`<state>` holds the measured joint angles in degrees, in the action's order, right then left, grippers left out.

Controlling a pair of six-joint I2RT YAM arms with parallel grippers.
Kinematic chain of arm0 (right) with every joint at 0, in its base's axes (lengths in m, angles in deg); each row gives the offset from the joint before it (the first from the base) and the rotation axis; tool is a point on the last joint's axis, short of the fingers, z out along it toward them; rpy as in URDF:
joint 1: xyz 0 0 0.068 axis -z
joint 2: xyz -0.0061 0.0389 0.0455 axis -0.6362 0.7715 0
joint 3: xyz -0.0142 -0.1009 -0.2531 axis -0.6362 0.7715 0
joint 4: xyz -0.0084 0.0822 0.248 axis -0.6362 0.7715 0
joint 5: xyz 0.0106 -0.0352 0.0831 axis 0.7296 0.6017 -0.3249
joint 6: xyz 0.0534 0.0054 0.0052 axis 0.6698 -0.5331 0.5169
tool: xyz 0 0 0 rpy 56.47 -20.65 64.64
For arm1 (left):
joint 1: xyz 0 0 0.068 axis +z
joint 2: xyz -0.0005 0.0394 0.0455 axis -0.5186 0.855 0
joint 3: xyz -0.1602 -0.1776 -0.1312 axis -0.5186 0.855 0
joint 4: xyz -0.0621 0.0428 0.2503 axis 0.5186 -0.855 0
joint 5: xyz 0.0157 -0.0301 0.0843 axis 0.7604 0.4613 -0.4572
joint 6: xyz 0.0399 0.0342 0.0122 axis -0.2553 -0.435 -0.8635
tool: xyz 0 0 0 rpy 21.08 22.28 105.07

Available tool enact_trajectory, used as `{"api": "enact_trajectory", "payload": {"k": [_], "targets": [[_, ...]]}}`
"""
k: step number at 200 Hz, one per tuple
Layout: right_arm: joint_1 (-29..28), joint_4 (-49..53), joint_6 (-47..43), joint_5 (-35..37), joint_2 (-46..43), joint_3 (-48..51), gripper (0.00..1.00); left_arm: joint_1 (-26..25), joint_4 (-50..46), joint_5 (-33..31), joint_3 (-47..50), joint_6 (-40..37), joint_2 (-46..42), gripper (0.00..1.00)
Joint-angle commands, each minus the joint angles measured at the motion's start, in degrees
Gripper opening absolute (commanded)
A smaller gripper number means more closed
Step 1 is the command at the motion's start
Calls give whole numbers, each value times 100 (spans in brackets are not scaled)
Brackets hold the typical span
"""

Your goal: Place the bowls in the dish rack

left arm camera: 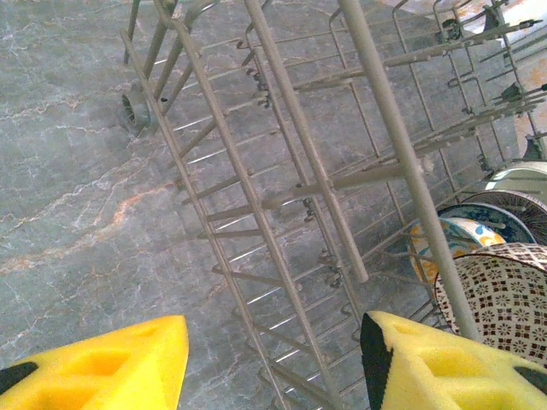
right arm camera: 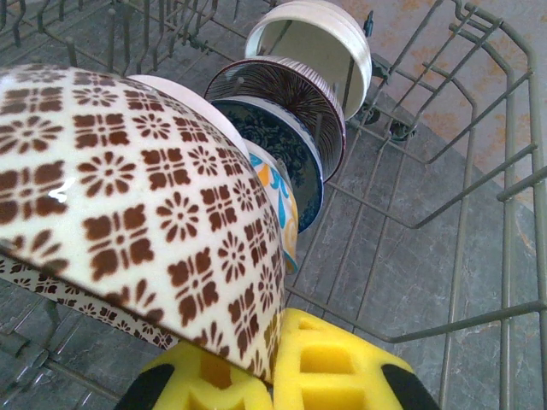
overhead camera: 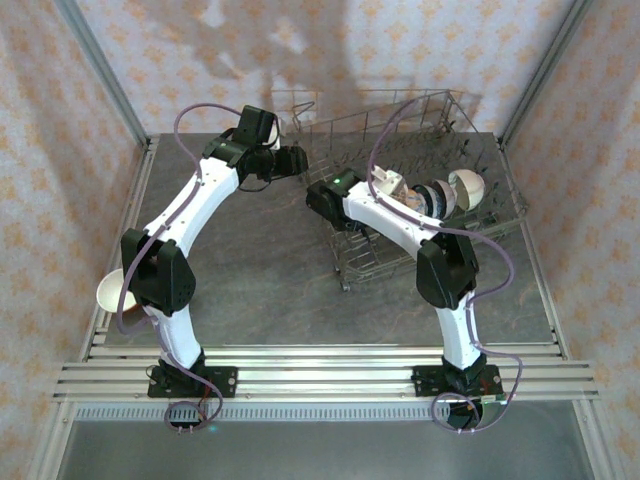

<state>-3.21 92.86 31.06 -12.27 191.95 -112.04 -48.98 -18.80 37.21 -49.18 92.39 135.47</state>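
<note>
The dish rack (overhead camera: 420, 130) stands at the back right of the table. My right gripper (right arm camera: 278, 367) reaches into it, shut on the rim of a cream bowl with brown flower squares (right arm camera: 145, 196). Behind that bowl several more stand on edge in a row: a multicolour one (right arm camera: 282, 201), a dark blue one (right arm camera: 286, 141), a brown-lined one (right arm camera: 282, 90) and a cream one (right arm camera: 320, 38). My left gripper (left arm camera: 273, 367) hangs open over the rack's left side wires (left arm camera: 282, 171), holding nothing. From above, the left gripper (overhead camera: 293, 160) is beside the rack's left edge and the right gripper (overhead camera: 378, 190) is inside it.
One cream bowl (overhead camera: 110, 292) sits at the table's left edge, partly hidden by the left arm's elbow. Patterned walls close in the table on the left, back and right. Grey marble tabletop (overhead camera: 260, 270) lies between the two arms.
</note>
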Motion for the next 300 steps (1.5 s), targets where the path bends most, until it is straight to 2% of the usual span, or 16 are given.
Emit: {"api": "enact_trajectory", "payload": {"k": [1,112,272,300], "targets": [[-30,1435,312,75,993,941,0,18,-149,-20,-47,33,129,57],[-52,1444,103,208,1102,994,0,10,-210,-2,-101,100,165,57],[18,1449,53,422,1370,1618,2,7,-325,-95,-109,123,164,57],[27,1451,35,386,1404,1713,9,7,-343,-94,-124,112,182,57]]}}
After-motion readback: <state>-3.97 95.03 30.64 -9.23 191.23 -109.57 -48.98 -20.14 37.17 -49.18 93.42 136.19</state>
